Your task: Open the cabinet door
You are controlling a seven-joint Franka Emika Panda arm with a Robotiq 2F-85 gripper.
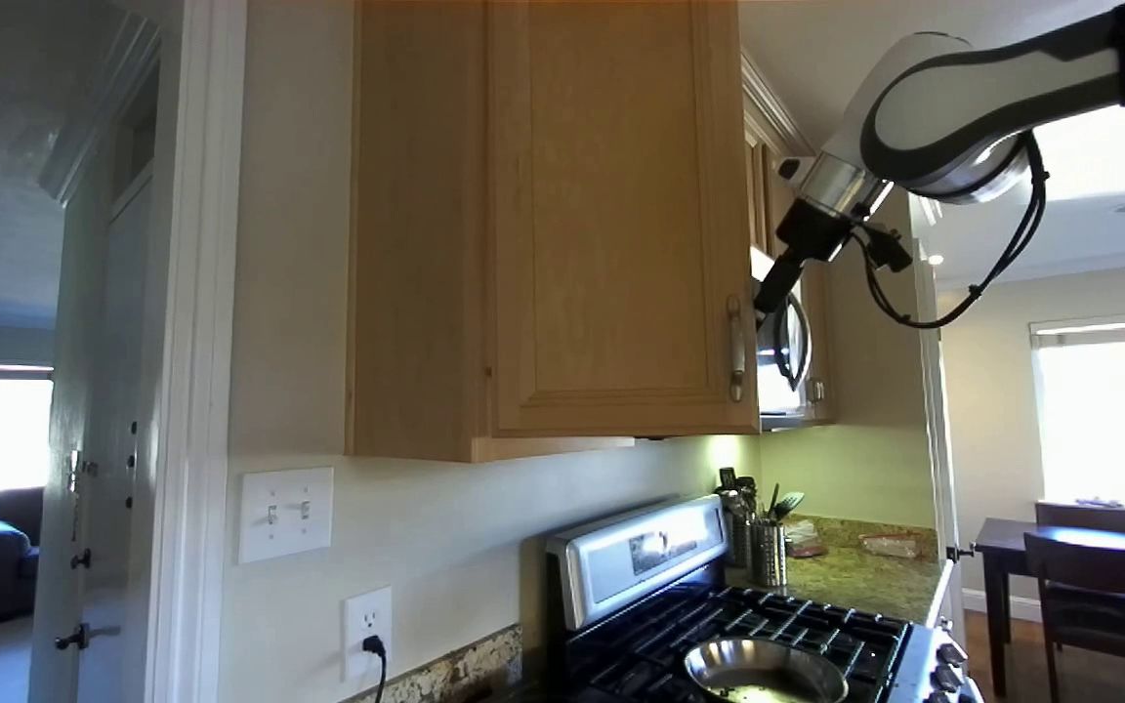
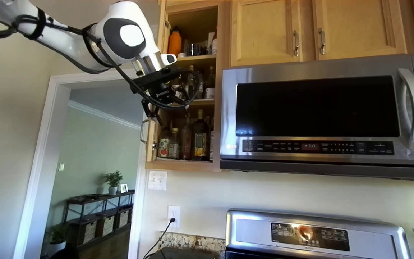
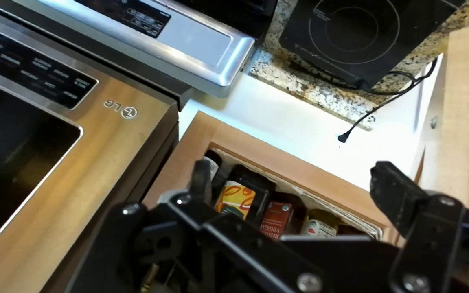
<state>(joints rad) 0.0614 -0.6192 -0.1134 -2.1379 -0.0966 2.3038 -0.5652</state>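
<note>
The cabinet door stands swung open. In an exterior view its framed face [image 1: 611, 215] shows with the silver bar handle [image 1: 736, 347] near its free edge. In an exterior view the door [image 2: 151, 142] is seen nearly edge-on, with its handle [image 2: 143, 131] sticking out to the left. In the wrist view the door's edge [image 3: 460, 122] runs down the right side. My gripper [image 3: 293, 181] is open, with nothing between its fingers. It is at the inner side of the door, before the opening [image 2: 173, 117]; its tip [image 1: 766, 303] is partly behind the door's edge. Whether it touches the door is unclear.
Bottles [image 2: 199, 140] stand on the cabinet shelves. A microwave [image 2: 318, 108] is beside the cabinet, with smaller cabinet doors [image 2: 266, 32] above it. Below are the stove [image 2: 314, 230], a pan [image 1: 766, 669] and a black cooktop [image 3: 356, 28]. The flat cabinet side panel [image 1: 416, 225] adjoins the door.
</note>
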